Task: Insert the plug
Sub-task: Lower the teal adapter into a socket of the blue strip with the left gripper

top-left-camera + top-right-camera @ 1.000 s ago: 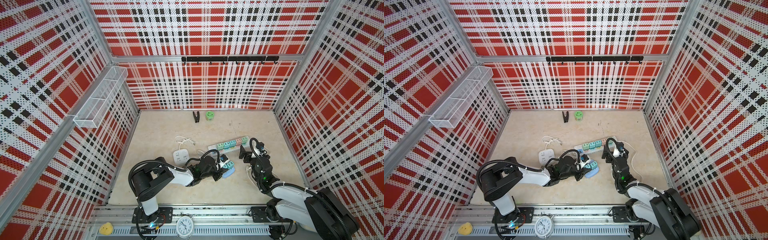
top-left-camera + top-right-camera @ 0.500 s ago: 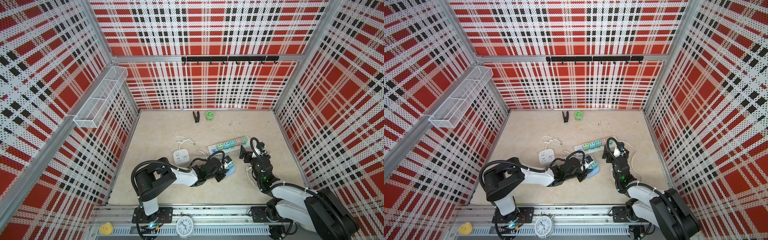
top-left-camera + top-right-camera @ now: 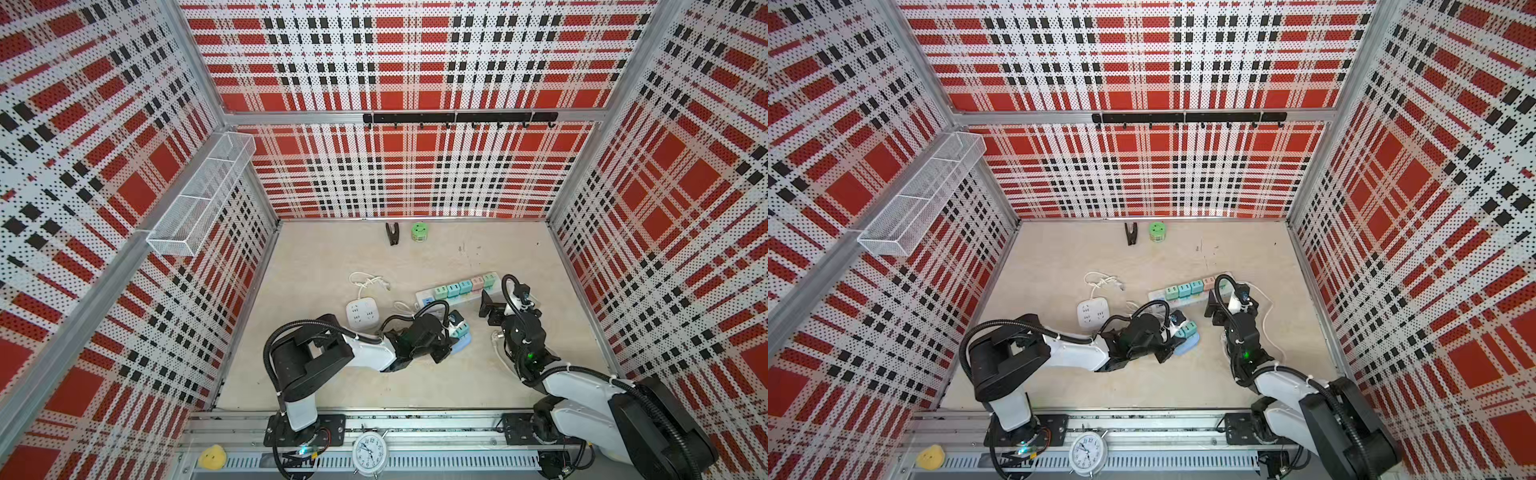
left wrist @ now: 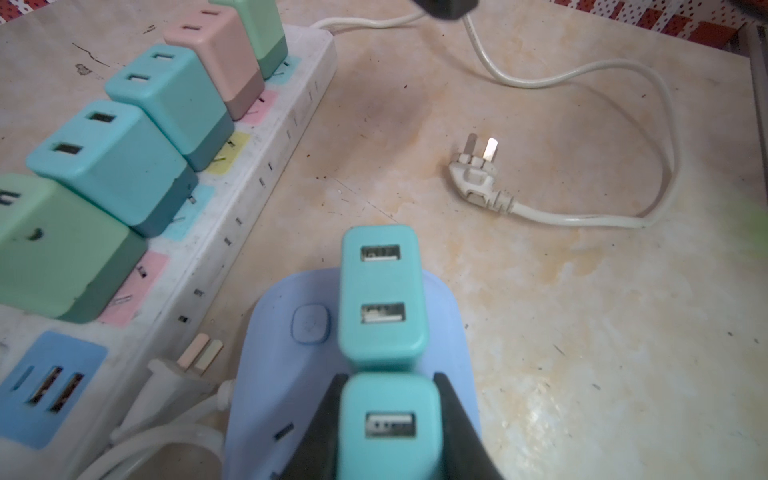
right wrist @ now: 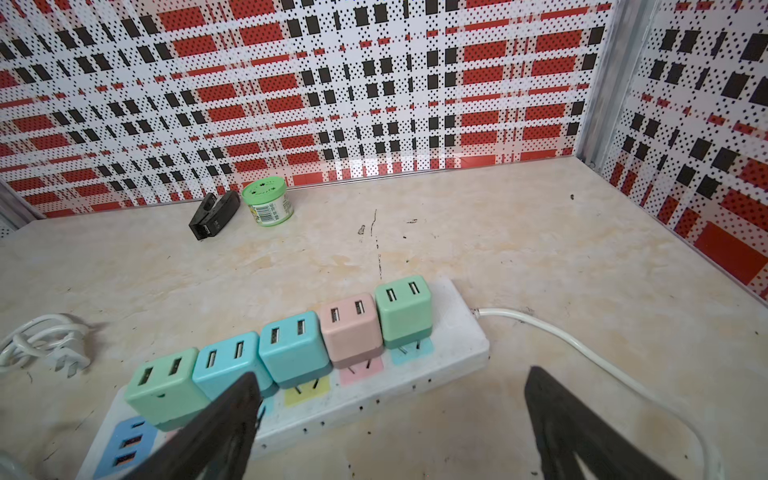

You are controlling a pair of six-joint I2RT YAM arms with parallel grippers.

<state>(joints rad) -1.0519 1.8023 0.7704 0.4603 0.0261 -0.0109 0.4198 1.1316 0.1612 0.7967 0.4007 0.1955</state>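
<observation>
Left tool pinching teal cube charger plug | lower centre, at pale-blue oval socket base; insertion unconfirmed | right tool spread

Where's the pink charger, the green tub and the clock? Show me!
pink charger (image 5: 351, 332): right wrist view, on its front side.
green tub (image 5: 264, 190): right wrist view, on its lid.
alarm clock (image 3: 369, 453): in a top view, on its white dial.
</observation>
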